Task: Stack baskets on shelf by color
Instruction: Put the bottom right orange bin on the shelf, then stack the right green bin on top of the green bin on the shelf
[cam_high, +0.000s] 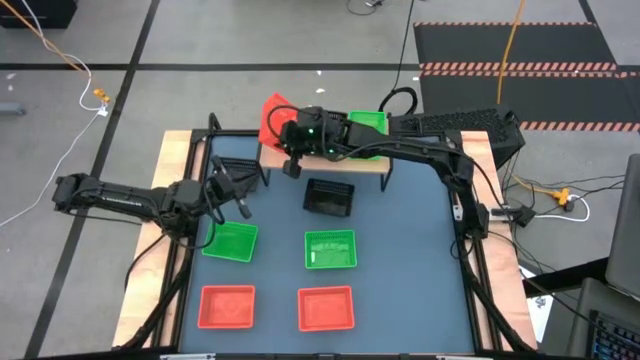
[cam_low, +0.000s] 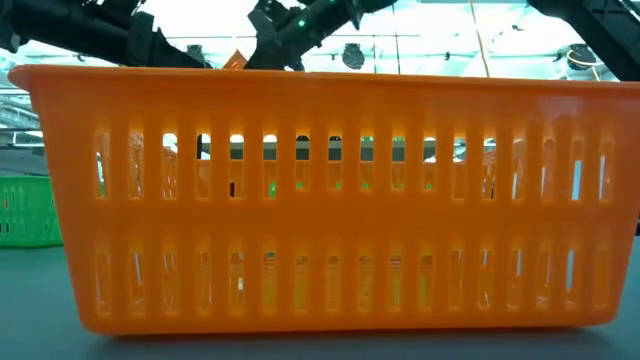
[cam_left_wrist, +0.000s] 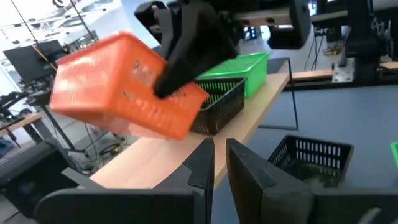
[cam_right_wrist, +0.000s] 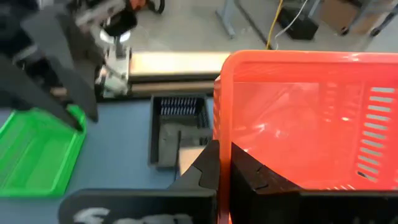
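My right gripper (cam_high: 283, 128) is shut on a red basket (cam_high: 271, 116), holding it tilted above the left end of the wooden shelf (cam_high: 330, 163). On the shelf stand a green basket (cam_high: 368, 122) and, next to it, a black basket (cam_left_wrist: 217, 102). My left gripper (cam_left_wrist: 221, 158) is slightly open, holds nothing and hovers over the table's left side beside a black basket (cam_high: 238, 172). On the table lie another black basket (cam_high: 329, 197), two green ones (cam_high: 231, 241) (cam_high: 330, 250) and two red ones (cam_high: 227, 306) (cam_high: 326, 308). My right gripper pinches the red basket's side wall at the rim (cam_right_wrist: 222, 134), one finger (cam_right_wrist: 252, 171) inside the basket and the other outside. It reaches in from the table's right. The basket is lifted clear and hangs tilted over the shelf's left end.
In the low view a red basket (cam_low: 320, 200) stands close in front of the camera and hides most of the table. Black frame posts stand at the table's edges. Bare blue mat (cam_high: 410, 240) lies to the right of the baskets.
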